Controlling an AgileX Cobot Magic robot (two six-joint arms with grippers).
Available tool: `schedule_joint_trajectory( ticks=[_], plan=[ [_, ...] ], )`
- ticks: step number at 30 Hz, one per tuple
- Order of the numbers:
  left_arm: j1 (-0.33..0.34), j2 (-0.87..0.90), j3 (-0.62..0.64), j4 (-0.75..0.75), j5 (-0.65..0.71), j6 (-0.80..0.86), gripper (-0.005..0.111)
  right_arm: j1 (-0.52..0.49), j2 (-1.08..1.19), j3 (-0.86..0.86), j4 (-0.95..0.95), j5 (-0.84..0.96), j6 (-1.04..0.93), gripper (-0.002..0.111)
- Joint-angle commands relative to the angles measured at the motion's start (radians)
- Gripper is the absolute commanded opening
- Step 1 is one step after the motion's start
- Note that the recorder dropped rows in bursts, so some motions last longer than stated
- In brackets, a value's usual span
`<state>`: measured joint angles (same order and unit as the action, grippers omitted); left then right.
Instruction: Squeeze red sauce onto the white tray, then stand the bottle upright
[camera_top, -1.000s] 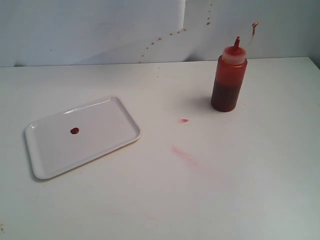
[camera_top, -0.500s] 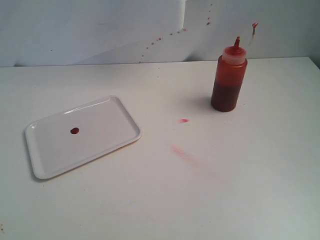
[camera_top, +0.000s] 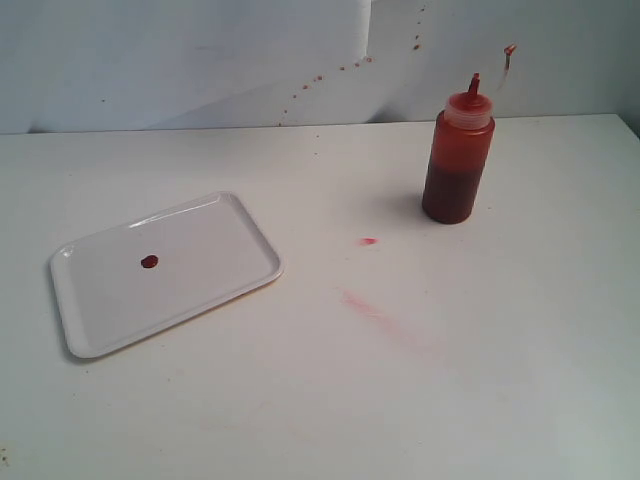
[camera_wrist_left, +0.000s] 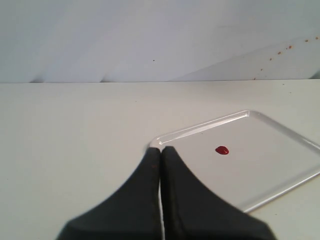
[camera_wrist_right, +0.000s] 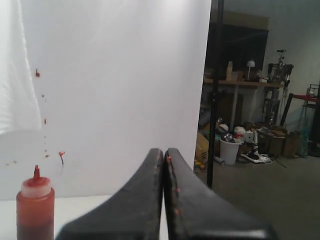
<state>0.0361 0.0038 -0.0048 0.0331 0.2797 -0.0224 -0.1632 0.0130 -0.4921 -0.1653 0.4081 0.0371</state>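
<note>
- Since the bottle (camera_top: 458, 160) stands upright on the surface (camera_top: 400, 380) and red sauce (camera_top: 149, 262) dots the white tray (camera_top: 205, 285) — well left of the bottle — the job looks done.
- Left hand (camera_wrist_left: 160, 152) and right hand (camera_wrist_right: 164, 152) are clenched on nothing; keep both clear of the bottle.
- No label or writing shows.

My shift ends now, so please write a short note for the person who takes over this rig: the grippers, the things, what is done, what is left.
Left gripper: shut, empty.
Right gripper: shut, empty. Neither shows in the exterior view.
Tray: flat on the table, with a small blob of red sauce on it.
Bottle: upright on the table, apart from the tray.
Done: sauce squeezed, bottle stood up.
Left: nothing, it seems; only pink smears on the table.
</note>
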Motion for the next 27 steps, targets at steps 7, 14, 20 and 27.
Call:
schedule_joint_trajectory(
  ticks=[7, 14, 20, 27],
  plan=[
    [0.001, -0.004, 0.005, 0.003, -0.014, 0.001, 0.0, 0.003, 0.004, 0.345, 0.037, -0.276, -0.019, 0.0],
    [0.001, -0.004, 0.005, 0.003, -0.014, 0.001, 0.0, 0.003, -0.003, 0.492, 0.037, -0.408, -0.013, 0.0],
    [0.001, -0.004, 0.005, 0.003, -0.014, 0.001, 0.0, 0.003, -0.013, 0.492, 0.041, -0.332, -0.005, 0.0],
    [0.001, -0.004, 0.005, 0.003, -0.014, 0.001, 0.0, 0.003, -0.013, 0.492, 0.041, -0.241, -0.005, 0.0]
  ],
)
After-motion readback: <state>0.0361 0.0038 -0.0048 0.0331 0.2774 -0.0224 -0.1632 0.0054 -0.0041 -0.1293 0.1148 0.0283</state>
